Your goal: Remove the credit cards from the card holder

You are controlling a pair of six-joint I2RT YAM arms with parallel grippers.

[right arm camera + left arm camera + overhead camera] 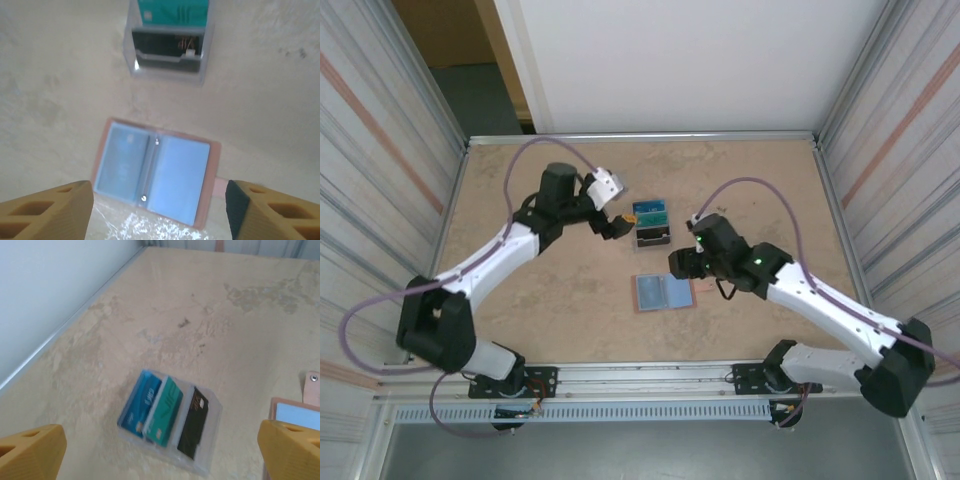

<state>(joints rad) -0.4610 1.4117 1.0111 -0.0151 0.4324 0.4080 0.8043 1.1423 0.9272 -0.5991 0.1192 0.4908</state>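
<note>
The card holder (155, 170) lay opened flat on the table (550, 190), salmon-pink outside down and pale blue-grey pockets up, with its small pink tab (312, 386) sticking out from one short side. Whether any card sat in its pockets could not be told. Just beyond the card holder, on the side away from the arm bases, stood a clear tiered stand (212, 412) holding three credit cards (162, 412) side by side: one blue, one teal, one black. The left gripper (161, 452) hung beyond the card holder and to its left, close by the stand, its yellow fingers (32, 450) spread wide with nothing between them. The right gripper (159, 212) hovered just at the card holder's right side, its fingers (47, 210) well apart and gripping nothing; they did not touch the card holder
</note>
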